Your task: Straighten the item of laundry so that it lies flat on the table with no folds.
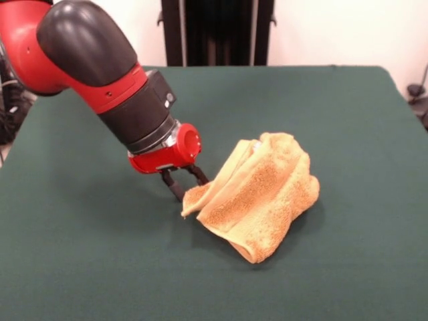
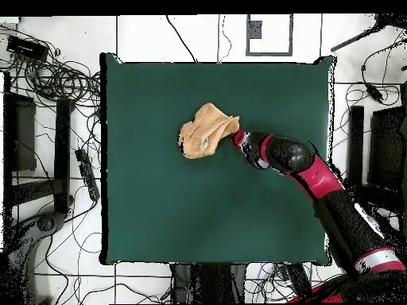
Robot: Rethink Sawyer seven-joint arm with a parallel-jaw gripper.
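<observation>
The gripper (image 1: 189, 187) is open beside a corner of the folded towel (image 1: 257, 197) near the middle of the worktop (image 1: 100, 267), and should pinch it and pull it slowly sideways, staying low.

A robotics lab is indicated. A red and black industrial arm (image 1: 100, 73) is mounted at a green felt-covered table (image 2: 215, 206), which is set on a pale tiled floor (image 2: 143, 36). Tangled black cables (image 2: 56, 79) and dark equipment racks (image 2: 20, 135) are seen around the table.
</observation>
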